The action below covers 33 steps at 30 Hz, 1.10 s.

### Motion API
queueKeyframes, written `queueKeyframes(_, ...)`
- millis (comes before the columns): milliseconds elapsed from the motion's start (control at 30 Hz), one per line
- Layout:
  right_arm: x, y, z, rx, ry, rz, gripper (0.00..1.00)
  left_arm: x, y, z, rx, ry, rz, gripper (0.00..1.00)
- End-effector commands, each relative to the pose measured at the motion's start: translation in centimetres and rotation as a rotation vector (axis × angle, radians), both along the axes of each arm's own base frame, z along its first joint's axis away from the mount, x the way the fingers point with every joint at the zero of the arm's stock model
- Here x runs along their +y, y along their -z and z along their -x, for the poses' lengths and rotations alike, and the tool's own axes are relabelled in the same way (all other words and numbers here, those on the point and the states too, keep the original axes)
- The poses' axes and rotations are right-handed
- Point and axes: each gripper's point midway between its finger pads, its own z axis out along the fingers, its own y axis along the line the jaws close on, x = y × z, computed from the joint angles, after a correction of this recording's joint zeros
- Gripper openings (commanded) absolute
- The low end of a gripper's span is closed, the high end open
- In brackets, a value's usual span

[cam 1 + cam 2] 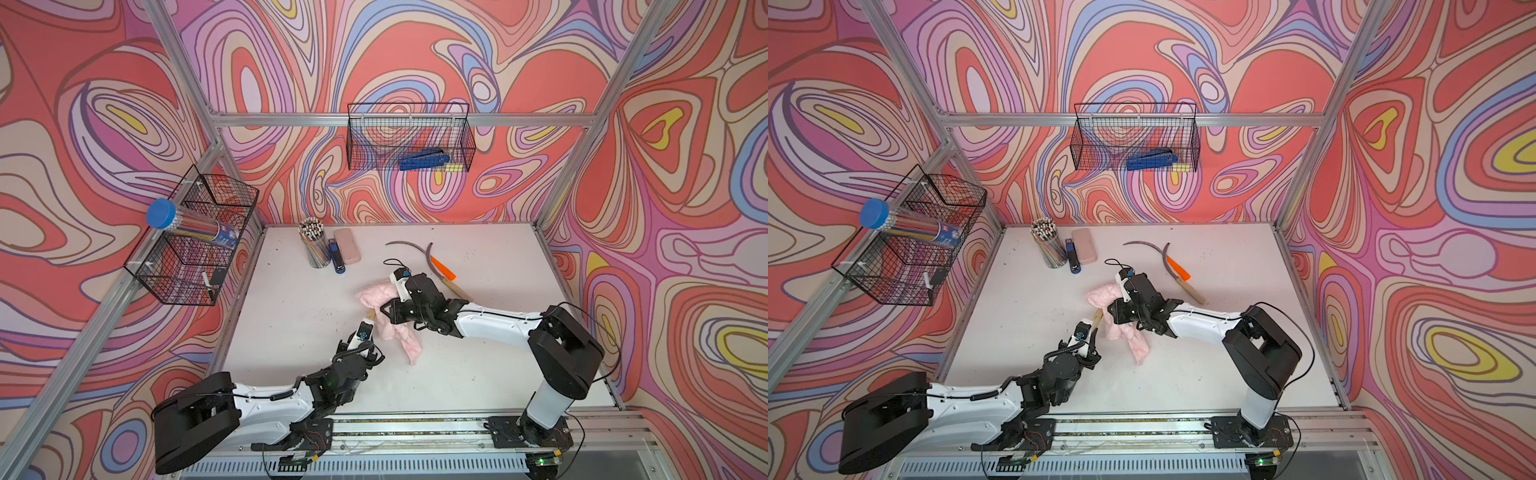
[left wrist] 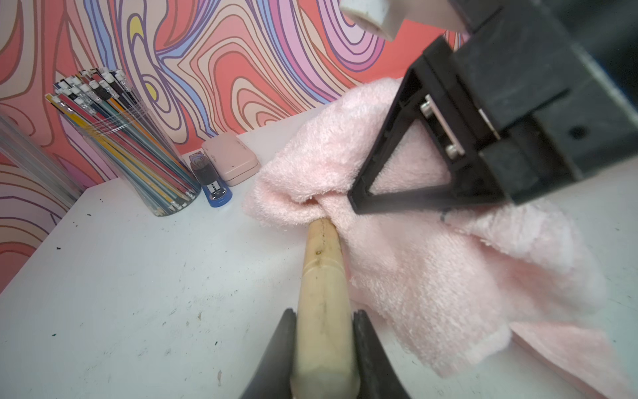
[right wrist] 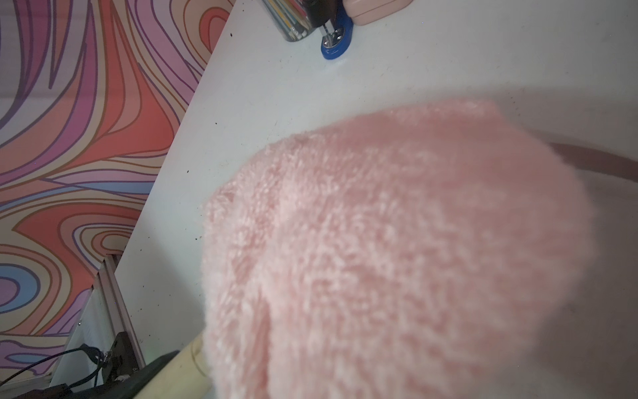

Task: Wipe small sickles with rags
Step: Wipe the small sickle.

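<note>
1. The left jaws were clamped on the pale handle of a wooden-handled sickle (image 2: pixel 322 293), at the lower centre of the left wrist view.
2. That sickle's blade was hidden inside the rag (image 1: pixel 397 332). The rag was held bunched above the table (image 1: pixel 291 324) near the middle of both top views.
3. The right jaws were closed on the rag's folds. One black finger (image 2: pixel 414 203) pressed into the pink pile just past the handle's tip.
4. The rag (image 3: pixel 379 241) filled most of the right wrist view and hid the right jaws there.
5. The orange-handled sickle (image 1: pixel 444 269) and a second wooden-handled sickle (image 1: pixel 458 289) lay crossed on the table, up and right of the rag.
6. A pencil cup (image 1: pixel 314 245), a blue stapler (image 1: pixel 336 259) and a pink case (image 1: pixel 347 245) sat close together at the table's back edge, left of centre.
</note>
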Motion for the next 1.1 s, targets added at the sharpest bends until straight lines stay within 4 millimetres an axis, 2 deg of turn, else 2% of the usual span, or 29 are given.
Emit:
queueKeyframes(0,2.4,-1.1,2.2,-0.042,-0.075,0.018,0.0,-0.7,-1.2,-0.4,-0.023,-0.012,0.052,0.0)
queueKeyframes(167,4.8,-2.9,5.9,-0.076,-0.165,-0.013,0.0,-0.9,-1.2,-0.7,-0.031,-0.018,0.047,0.0)
queueKeyframes(267,4.4,-3.3,6.2,-0.087,-0.155,-0.027,0.0,-1.0,-1.2,-0.7,-0.031,-0.014,0.047,0.0)
queueKeyframes(433,3.5,-1.9,4.7,-0.062,-0.116,-0.013,0.0,-1.1,-1.5,-0.5,-0.021,0.001,0.058,0.0)
queueKeyframes(600,2.5,0.2,1.8,-0.01,-0.065,0.0,0.0,-0.9,-1.9,-0.3,-0.022,0.005,0.07,0.0)
queueKeyframes(667,2.2,1.9,0.6,0.028,-0.055,0.009,0.0,-0.9,-2.0,-0.2,-0.02,0.011,0.073,0.0)
queueKeyframes(800,1.7,3.2,-1.4,0.05,-0.02,0.043,0.0,-0.8,-1.7,-0.1,-0.022,0.01,0.071,0.0)
queueKeyframes(967,1.8,3.5,-2.6,0.045,0.003,0.087,0.0,-0.6,-1.6,-0.2,-0.028,0.003,0.064,0.0)
queueKeyframes(1067,2.8,3.2,-2.1,0.063,-0.032,0.066,0.0,-0.6,-1.7,-0.2,-0.029,0.007,0.068,0.0)
